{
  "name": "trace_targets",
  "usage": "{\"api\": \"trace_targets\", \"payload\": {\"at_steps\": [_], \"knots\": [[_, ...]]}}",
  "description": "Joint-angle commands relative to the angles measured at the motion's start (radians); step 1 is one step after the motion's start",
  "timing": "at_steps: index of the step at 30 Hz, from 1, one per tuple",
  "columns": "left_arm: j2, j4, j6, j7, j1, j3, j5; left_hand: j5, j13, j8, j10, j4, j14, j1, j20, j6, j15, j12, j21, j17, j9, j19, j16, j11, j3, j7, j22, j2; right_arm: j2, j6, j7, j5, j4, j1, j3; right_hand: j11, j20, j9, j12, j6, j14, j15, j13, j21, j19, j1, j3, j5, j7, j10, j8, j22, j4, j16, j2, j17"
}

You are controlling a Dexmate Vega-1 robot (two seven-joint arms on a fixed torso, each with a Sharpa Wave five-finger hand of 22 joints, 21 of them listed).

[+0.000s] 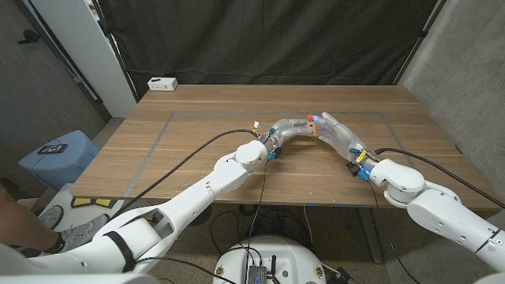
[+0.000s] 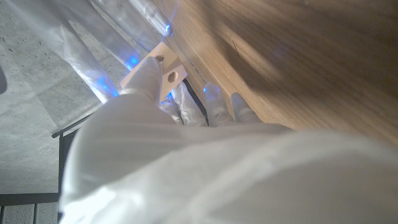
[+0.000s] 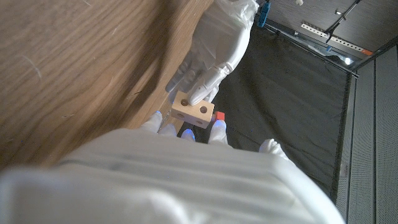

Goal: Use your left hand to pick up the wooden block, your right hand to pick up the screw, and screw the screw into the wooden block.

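Over the worktop (image 1: 197,142), the left hand (image 1: 290,128) grips the block (image 3: 193,112) and holds it up against the right hand (image 1: 338,132), whose fingers are open near the red-headed screw (image 3: 219,116) just beside the block's holes.

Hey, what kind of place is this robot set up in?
Probably a robotics lab or test bay: a black curtain backs the wooden table, with concrete walls and loose cables underneath.
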Motion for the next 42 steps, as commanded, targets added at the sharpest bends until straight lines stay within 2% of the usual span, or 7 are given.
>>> {"api": "trace_targets", "payload": {"at_steps": [1, 21, 26, 42], "knots": [[0.002, -0.006, 0.005, -0.001, 0.001, 0.001, 0.002, 0.006, 0.005, 0.007, 0.005, 0.005, 0.002, 0.002, 0.004, 0.007, -0.048, 0.007, 0.004, 0.002, 0.004, 0.008, 0.003, 0.000, 0.003, 0.000, 0.006, 0.013, -0.020, -0.007, 0.007, 0.010, -0.024, -0.024, 0.017, -0.003, 0.000, 0.005, 0.003, 0.013, -0.181, 0.004, 0.001, 0.005, -0.009, -0.010, 0.004, 0.005, 0.000, -0.175, 0.004, 0.005, 0.002, 0.007, 0.001, 0.002], [-0.001, -0.001, 0.004, 0.001, -0.002, 0.005, 0.008, 0.007, 0.006, 0.008, 0.005, 0.004, 0.002, 0.004, 0.004, 0.009, -0.049, 0.006, 0.004, 0.002, 0.004, 0.008, 0.003, 0.000, 0.003, 0.001, 0.006, 0.014, -0.029, 0.007, 0.012, 0.030, -0.017, -0.060, 0.061, -0.004, 0.000, 0.005, 0.005, 0.012, -0.181, 0.003, 0.001, 0.006, -0.008, -0.011, 0.006, 0.006, -0.004, -0.171, 0.000, 0.005, 0.002, 0.008, 0.002, 0.002], [-0.001, -0.002, 0.008, 0.001, -0.002, 0.005, 0.007, 0.007, 0.006, 0.007, 0.005, 0.004, 0.003, 0.004, 0.003, 0.008, -0.049, 0.006, 0.004, 0.002, 0.004, 0.009, 0.003, -0.001, 0.003, 0.002, 0.006, 0.014, -0.024, 0.009, 0.020, 0.033, -0.003, -0.054, 0.063, -0.004, 0.000, 0.005, 0.003, -0.013, -0.183, 0.004, 0.002, 0.005, -0.009, -0.010, 0.008, 0.007, -0.009, -0.175, -0.010, 0.005, 0.002, 0.007, 0.002, 0.001], [0.003, -0.012, 0.009, 0.001, 0.002, 0.007, 0.010, 0.008, 0.006, 0.006, 0.005, 0.005, 0.001, 0.003, 0.005, 0.005, -0.047, 0.006, 0.004, 0.002, 0.004, 0.008, 0.003, -0.001, 0.003, -0.002, 0.006, 0.015, -0.015, 0.013, 0.044, 0.017, 0.044, -0.006, 0.045, 0.005, 0.002, 0.005, 0.001, -0.050, -0.185, 0.007, 0.002, 0.005, -0.012, -0.010, 0.011, 0.008, -0.015, -0.183, -0.018, 0.005, 0.001, 0.007, 0.001, 0.001]]}}
